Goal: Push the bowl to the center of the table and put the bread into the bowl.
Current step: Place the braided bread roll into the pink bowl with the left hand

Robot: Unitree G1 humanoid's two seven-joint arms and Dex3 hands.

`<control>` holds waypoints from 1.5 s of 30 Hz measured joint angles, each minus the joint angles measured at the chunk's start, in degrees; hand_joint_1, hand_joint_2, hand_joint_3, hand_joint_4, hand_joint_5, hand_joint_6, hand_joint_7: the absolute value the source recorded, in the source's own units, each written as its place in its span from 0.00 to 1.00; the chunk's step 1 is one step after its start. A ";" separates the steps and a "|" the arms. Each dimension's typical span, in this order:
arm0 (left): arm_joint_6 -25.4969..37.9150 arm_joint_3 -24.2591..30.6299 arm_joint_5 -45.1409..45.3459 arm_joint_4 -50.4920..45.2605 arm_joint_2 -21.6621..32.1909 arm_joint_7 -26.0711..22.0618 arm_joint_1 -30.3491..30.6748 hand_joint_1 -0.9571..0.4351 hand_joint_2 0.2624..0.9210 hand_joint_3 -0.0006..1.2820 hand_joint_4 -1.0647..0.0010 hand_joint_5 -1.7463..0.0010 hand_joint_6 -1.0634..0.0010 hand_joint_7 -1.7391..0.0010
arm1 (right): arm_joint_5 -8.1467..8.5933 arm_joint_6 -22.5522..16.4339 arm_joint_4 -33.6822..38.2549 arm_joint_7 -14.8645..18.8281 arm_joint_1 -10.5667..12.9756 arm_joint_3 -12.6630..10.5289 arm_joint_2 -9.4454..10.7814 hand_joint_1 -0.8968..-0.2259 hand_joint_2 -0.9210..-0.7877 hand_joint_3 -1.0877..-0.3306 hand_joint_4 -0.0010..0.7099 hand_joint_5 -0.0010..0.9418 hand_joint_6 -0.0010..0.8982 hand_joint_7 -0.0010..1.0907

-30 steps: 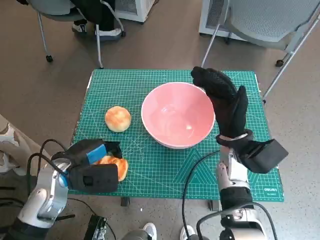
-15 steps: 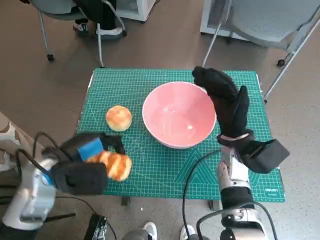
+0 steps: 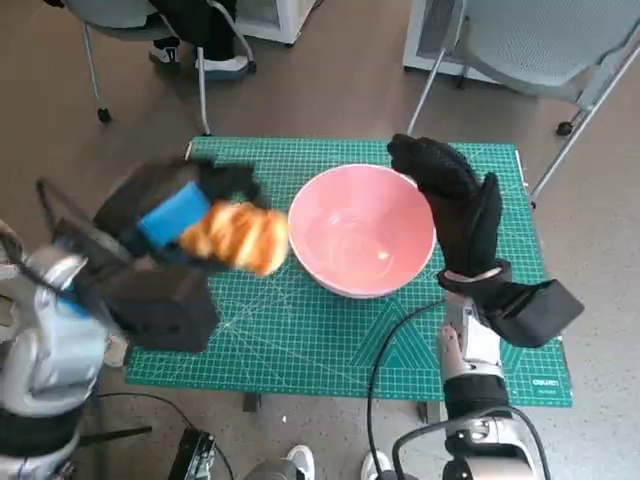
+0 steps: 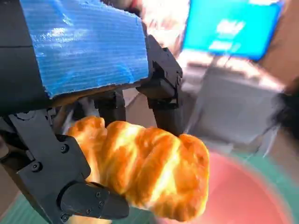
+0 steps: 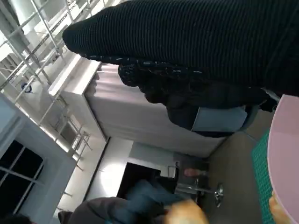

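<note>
Bowl point(image 3: 362, 230) sits about mid-bench, so the push looks done. The left robot hand point(image 3: 170, 225) grips the bread point(image 3: 238, 236) aloft, just left of the rim; release remains. Right robot hand point(image 3: 450, 205) spread beside the bowl.

1. In the head view the left hand point(image 3: 165, 225) and the bread point(image 3: 238, 237) it holds are smeared by motion blur, left of centre, so its fingers cannot be made out.
2. They cover the mat point(image 3: 330, 330) beneath them.
3. The bowl point(image 3: 362, 230) shows only as a pink sliver at the right edge of the right wrist view.
4. The left hand point(image 5: 135, 205) at that view's bottom is blurred and cut off.
</note>
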 measured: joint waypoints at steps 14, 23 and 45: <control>-6.10 -9.98 3.17 17.26 -8.86 1.66 -15.65 0.69 0.99 0.02 0.28 0.36 0.36 0.37 | 0.95 0.25 -1.20 0.80 0.83 -1.06 -1.35 0.42 0.00 0.39 0.34 0.00 0.09 0.45; -12.13 -13.56 3.61 32.11 -14.24 3.87 -21.77 0.69 1.00 0.02 0.31 0.37 0.36 0.35 | 1.13 0.71 -3.96 -0.03 2.62 -2.27 -2.56 0.41 0.00 0.40 0.34 0.00 0.09 0.44; -16.36 -16.52 4.98 57.35 -21.98 8.16 -30.38 0.81 1.00 0.13 0.43 0.26 0.59 0.46 | 0.94 0.92 -7.74 -2.85 5.00 -3.46 -3.67 0.40 0.00 0.44 0.36 0.01 0.12 0.40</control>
